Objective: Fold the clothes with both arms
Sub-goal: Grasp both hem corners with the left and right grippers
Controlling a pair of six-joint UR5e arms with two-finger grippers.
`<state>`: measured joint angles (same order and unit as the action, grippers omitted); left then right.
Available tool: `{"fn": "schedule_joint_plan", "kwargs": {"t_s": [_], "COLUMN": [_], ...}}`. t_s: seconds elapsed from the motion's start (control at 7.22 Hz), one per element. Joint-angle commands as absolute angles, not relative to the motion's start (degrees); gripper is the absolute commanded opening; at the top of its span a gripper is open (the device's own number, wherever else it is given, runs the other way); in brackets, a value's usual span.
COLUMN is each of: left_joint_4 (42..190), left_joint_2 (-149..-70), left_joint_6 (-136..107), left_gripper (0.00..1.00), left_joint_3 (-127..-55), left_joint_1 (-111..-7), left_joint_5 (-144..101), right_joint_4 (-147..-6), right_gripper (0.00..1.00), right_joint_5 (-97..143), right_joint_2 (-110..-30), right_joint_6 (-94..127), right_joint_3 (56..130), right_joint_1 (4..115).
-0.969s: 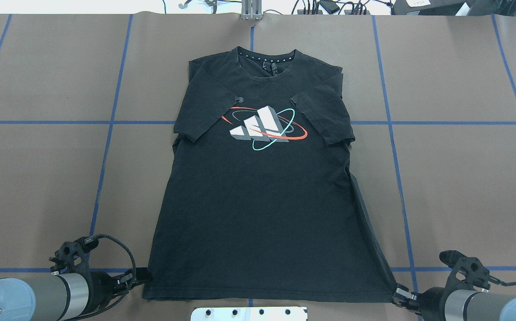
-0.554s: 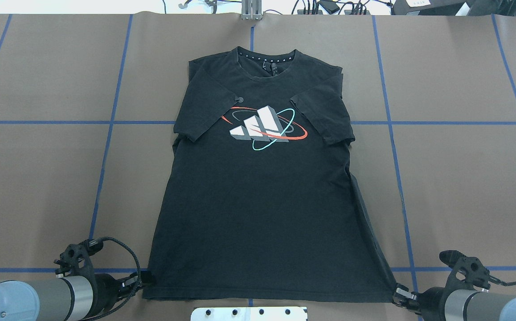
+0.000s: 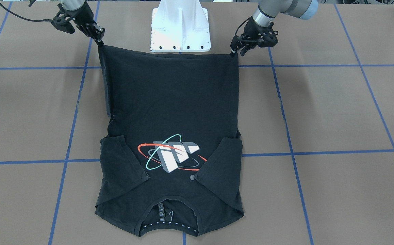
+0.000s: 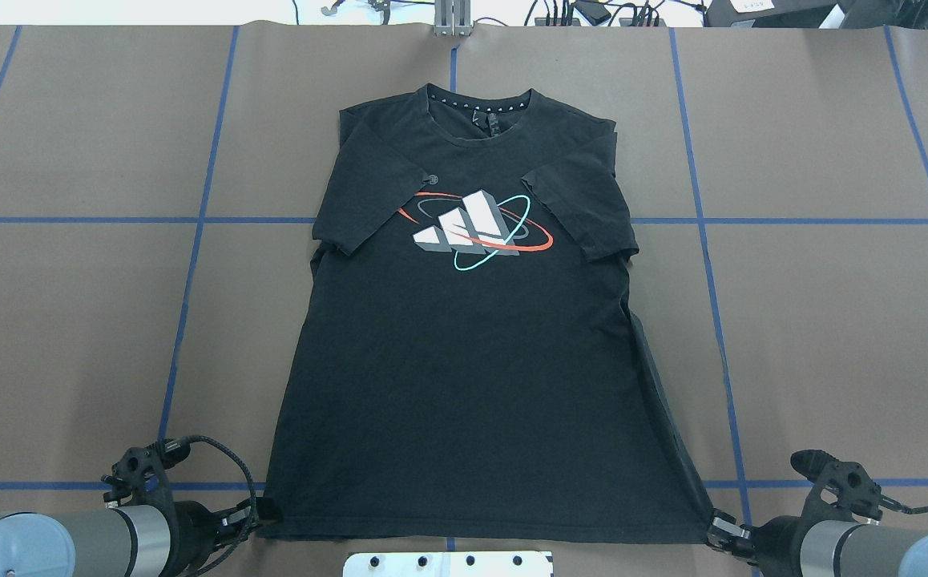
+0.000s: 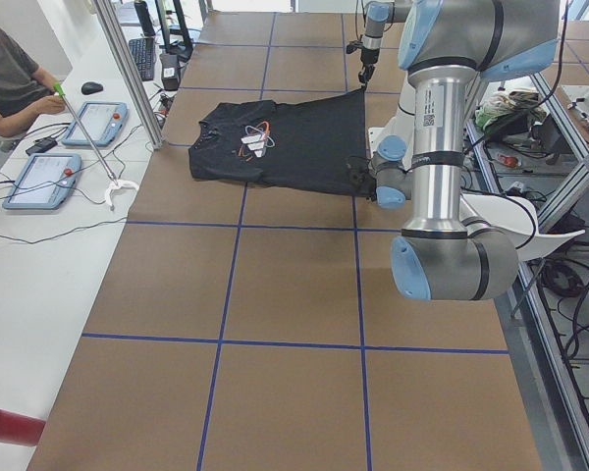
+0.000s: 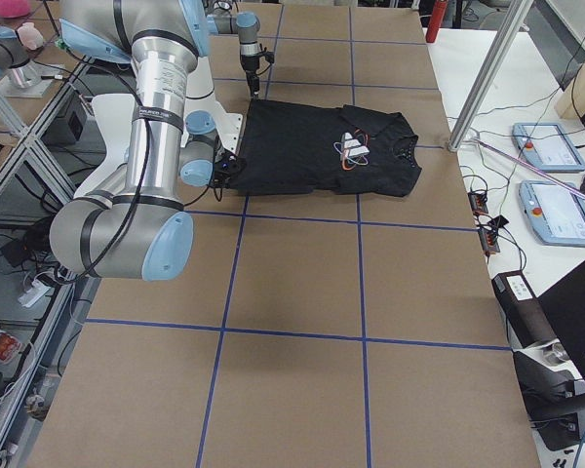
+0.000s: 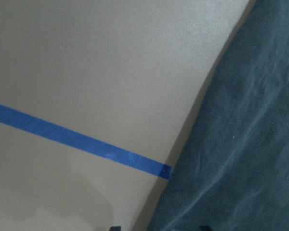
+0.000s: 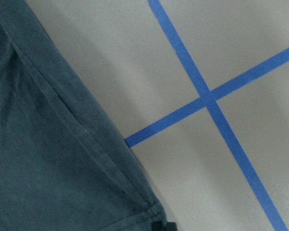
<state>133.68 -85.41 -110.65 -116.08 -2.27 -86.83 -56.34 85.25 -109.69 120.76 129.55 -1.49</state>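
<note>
Table [image 4: 71, 320]: right pincer clamping T-shirt [image 4: 472, 385] hem, left still closing.

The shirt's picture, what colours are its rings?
Orange and teal rings around white blocks, clearest in the overhead view.

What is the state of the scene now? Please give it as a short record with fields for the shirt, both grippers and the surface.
shirt: black T-shirt, flat, graphic up, both sleeves folded in over the chest
collar: at the far side from the robot
left gripper: at the hem corner on its side, still open and closing
right gripper: at the other hem corner, shut on the cloth
surface: brown table with blue tape lines
</note>
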Motion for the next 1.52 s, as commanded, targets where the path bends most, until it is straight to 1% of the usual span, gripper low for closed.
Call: {"fn": "schedule_joint_plan", "kwargs": {"t_s": [0.0, 0.28, 0.55, 0.97, 1.11, 1.38], "left_joint_4": [133.7, 133.7, 133.7, 133.7, 133.3, 131.8], "left_joint_2": [-85.4, -85.5, -85.5, -85.3, -84.6, -80.6], "left_joint_6": [-110.7, -110.7, -110.7, -110.6, -110.6, -111.0], "left_gripper": [0.58, 0.47, 0.00, 0.00, 0.00, 0.00], "left_joint_3": [-115.8, -115.7, -115.8, -117.8, -122.3, -132.2], "left_joint_1": [-1.9, -1.5, -1.4, -1.6, -1.8, -1.6], "left_joint_5": [-86.8, -86.8, -86.9, -86.9, -87.1, -87.3], "right_joint_4": [-56.3, -56.3, -56.3, -56.3, -56.3, -55.9], "right_gripper": [0.00, 0.00, 0.00, 0.00, 0.00, 0.00], "right_joint_5": [85.3, 85.3, 85.3, 85.3, 85.3, 87.4], "right_joint_2": [-109.9, -109.9, -109.8, -109.9, -110.4, -116.5], "right_joint_6": [120.8, 120.8, 120.8, 120.8, 120.8, 120.3], "right_joint_3": [129.6, 129.6, 129.6, 129.7, 130.8, 135.5], "right_joint_1": [-1.5, -1.6, -1.6, -1.5, -1.4, -1.4]}}
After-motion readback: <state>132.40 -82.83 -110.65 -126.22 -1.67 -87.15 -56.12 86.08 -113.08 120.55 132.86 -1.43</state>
